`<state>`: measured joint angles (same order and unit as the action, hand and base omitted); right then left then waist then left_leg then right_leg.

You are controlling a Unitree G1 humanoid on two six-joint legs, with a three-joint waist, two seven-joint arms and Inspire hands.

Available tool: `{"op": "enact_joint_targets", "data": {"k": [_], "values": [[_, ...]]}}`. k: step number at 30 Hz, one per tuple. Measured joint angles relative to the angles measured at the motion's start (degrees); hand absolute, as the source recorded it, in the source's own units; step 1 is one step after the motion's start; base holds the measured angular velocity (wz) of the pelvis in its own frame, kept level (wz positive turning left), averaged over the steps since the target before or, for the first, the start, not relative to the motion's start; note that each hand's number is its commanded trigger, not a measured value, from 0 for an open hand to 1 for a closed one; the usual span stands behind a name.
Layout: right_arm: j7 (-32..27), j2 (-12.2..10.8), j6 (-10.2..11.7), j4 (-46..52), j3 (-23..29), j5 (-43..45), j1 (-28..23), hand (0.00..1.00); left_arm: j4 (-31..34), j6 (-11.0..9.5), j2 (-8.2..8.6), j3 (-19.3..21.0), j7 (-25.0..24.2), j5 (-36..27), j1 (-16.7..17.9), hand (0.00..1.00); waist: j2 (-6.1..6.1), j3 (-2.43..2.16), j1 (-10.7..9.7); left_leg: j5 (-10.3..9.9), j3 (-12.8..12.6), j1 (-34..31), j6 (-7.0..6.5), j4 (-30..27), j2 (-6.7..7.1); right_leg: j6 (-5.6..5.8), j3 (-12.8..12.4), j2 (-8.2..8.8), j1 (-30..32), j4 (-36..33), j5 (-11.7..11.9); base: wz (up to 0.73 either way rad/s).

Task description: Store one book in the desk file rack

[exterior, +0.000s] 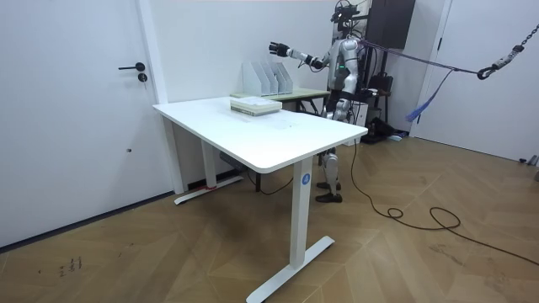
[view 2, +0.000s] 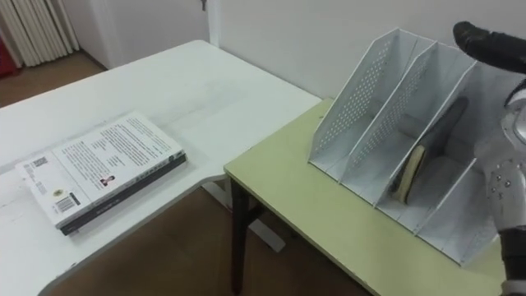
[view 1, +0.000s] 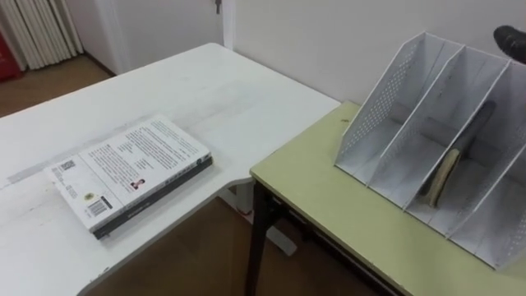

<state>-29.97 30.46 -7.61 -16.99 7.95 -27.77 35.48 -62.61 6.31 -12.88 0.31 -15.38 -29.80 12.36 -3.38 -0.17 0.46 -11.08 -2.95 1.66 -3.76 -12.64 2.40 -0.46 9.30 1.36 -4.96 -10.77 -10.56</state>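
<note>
The green desk point(view 1: 345, 222) lies nearest, well below the right hand point(view 2: 485, 39), with the white perforated file rack point(view 1: 374, 115) standing on it. Directly under the hand, a book point(view 1: 444, 177) leans on edge inside one of the rack's middle compartments, apart from the hand. The hand hovers over the rack's top edge; its fingers seem straight and loose, open and holding nothing, though little of them shows. Far off to the hand's left, a stack of books point(view 1: 131, 177) lies flat on the white table point(view 1: 222, 90). In the room view the robot stands at the right end of the green desk, its arm stretched over the rack.
</note>
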Motion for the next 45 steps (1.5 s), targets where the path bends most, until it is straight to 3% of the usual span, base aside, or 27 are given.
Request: {"op": "enact_joint_targets", "data": {"k": [6,12,16,20,25,26,31,37,39,45], "values": [[5.3,-0.84,0.08,11.96,-2.31,3.28,-1.93,0.0,-0.25,-0.45,-0.25,-0.97,0.07,0.01,-0.41,0.0,0.08,0.11,-0.04,-0.01,-0.02,0.14,0.01,0.05,-0.16,-0.05,-0.1,-0.06,-0.04,-0.08,0.03,0.0],[16.63,-1.11,-0.05,19.63,-5.11,3.46,-9.41,0.0,-0.31,-0.57,-0.34,-1.0,-0.5,0.01,-0.38,0.0,-0.1,0.16,0.36,-0.01,-0.12,0.4,0.02,0.79,-0.18,-0.05,-0.38,-0.03,-0.1,-0.11,0.04,-0.03],[27.04,-1.0,-0.11,21.9,-7.11,2.08,-12.03,0.0,-0.31,-0.56,-0.65,-1.08,-1.34,-0.33,-0.48,0.0,-0.19,0.13,0.35,0.0,-0.31,0.29,0.02,0.8,-0.22,-0.05,-0.61,-0.08,0.3,-0.19,0.04,-0.04],[39.73,-1.04,-2.01,23.83,-11.29,2.7,-12.56,0.0,-0.47,-0.45,-1.41,-1.21,-3.03,-0.73,-0.75,0.0,-0.66,0.04,1.02,-0.02,-1.63,0.02,0.14,0.96,-0.77,-0.17,-1.28,-0.41,1.04,-0.82,0.13,-0.12],[55.36,-0.53,-3.37,23.96,-16.71,3.47,-12.58,0.0,-0.53,0.12,-2.41,-2.95,-5.55,-1.02,-1.79,0.0,-1.55,0.02,1.92,-0.02,-1.54,0.07,0.15,0.81,-0.81,-0.17,-1.28,-0.4,0.89,-0.79,0.13,0.01],[58.77,-0.52,-3.83,22.92,-18.67,3.52,-12.6,0.0,-0.53,0.64,-2.88,-3.62,-5.69,-1.09,-2.41,0.0,-1.36,0.33,2.91,-0.02,-1.5,0.08,0.15,0.78,-0.81,-0.17,-1.28,-0.4,0.81,-0.78,0.13,0.0],[70.2,-0.53,-5.17,16.35,-23.81,6.01,-18.03,0.0,-3.29,1.93,-3.73,-5.65,-6.58,-2.18,-5.64,0.0,-2.36,0.65,5.44,-0.05,-0.35,-0.03,0.12,0.71,-0.62,-0.13,-1.15,-0.36,0.27,-0.53,0.18,0.09],[74.52,-1.01,-6.64,5.24,-26.59,13.15,-27.07,0.0,-3.53,2.38,-3.44,-7.55,-6.62,-5.8,-6.57,0.0,-1.37,1.0,7.59,-0.29,-0.17,-0.81,0.11,-0.12,-0.63,-0.19,-1.22,-0.39,0.46,-0.12,0.28,0.04],[74.39,-1.68,-6.78,0.62,-26.92,16.07,-29.05,0.0,-3.9,2.31,-3.18,-8.32,-6.23,-6.16,-6.84,0.0,-0.8,0.86,7.64,-0.29,-0.16,-0.97,0.11,-0.15,-0.63,-0.19,-1.02,-0.39,0.5,-0.1,0.28,0.0],[72.07,-7.81,-6.68,-13.04,-24.11,22.19,-34.46,0.0,-3.92,1.6,-1.74,-7.89,-5.48,-5.98,-6.17,0.0,0.85,0.16,7.21,-0.28,-0.24,-0.98,0.13,-0.08,-0.68,-0.24,-0.6,-0.38,0.47,-0.02,0.3,0.01]]}}
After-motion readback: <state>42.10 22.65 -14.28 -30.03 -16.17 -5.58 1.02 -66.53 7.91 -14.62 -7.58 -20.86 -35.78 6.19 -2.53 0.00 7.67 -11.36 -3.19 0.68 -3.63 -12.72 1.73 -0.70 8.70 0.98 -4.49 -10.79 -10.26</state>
